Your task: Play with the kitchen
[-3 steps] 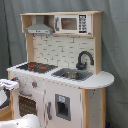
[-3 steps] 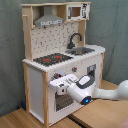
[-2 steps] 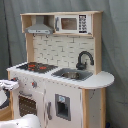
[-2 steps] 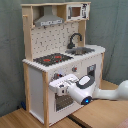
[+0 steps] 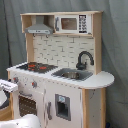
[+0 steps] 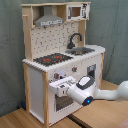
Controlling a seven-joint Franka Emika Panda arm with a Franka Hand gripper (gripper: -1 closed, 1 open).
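White and light-wood, the kitchen [image 5: 55, 70] fills the first exterior view with one black faucet [image 5: 84, 59], one sink and one red-ringed hob, while in the second exterior view the gripper [image 6: 64, 87] meets its oven front, grip indiscernible

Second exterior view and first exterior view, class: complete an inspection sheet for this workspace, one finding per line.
Surface: wooden tabletops, bare where visible.
Job's things: the kitchen upright; faucet over sink; red-ringed hob; oven door.
Clutter: nothing seen.
Grippers: gripper against the kitchen front, at the left control knob.
Cables: nothing seen.
Surroundings: grey curtain behind.
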